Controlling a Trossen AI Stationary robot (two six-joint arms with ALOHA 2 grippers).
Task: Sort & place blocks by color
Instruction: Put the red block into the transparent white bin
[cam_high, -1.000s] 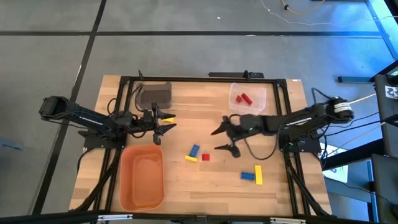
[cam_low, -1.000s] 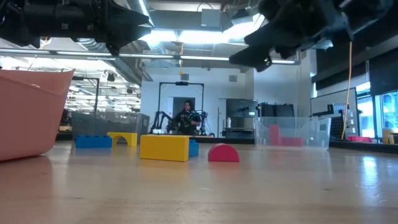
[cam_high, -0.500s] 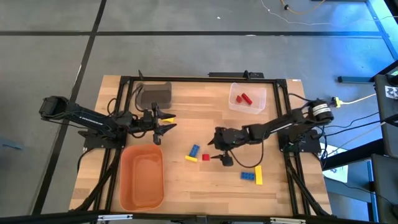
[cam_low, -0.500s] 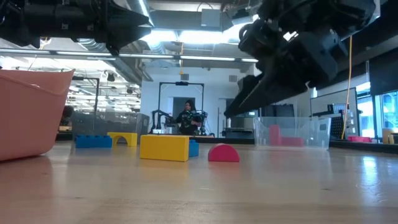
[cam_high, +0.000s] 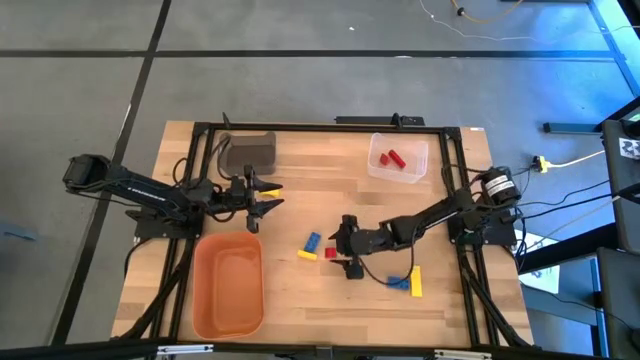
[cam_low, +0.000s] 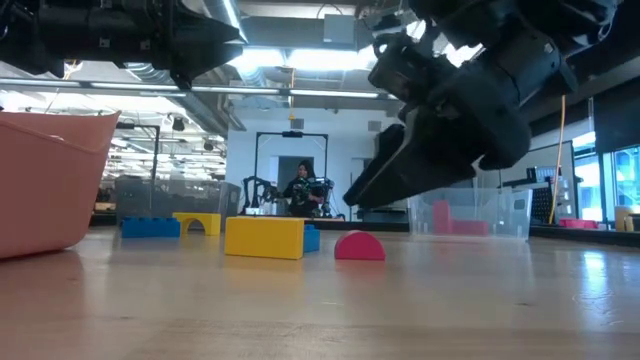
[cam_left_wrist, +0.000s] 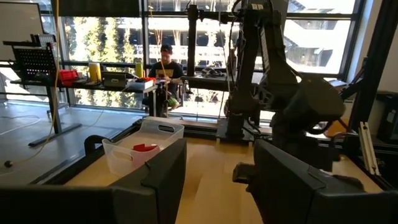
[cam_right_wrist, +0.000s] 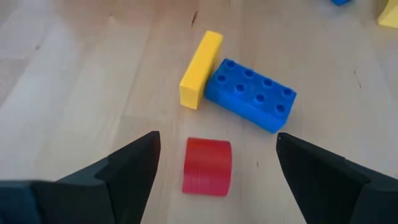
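Two spread fingers (cam_right_wrist: 127, 168) of my right gripper (cam_right_wrist: 214, 171) are bracketing the red block (cam_right_wrist: 208, 166) on the bench (cam_high: 300, 290), not touching it.

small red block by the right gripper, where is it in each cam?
High: red block at table centre, just left of the open right gripper.
Low: low red dome on the table, under the right gripper.
Left wrist: not in view.
Right wrist: between the gripper's two fingers, untouched.
Shared landmark: the yellow block touching the blue block.
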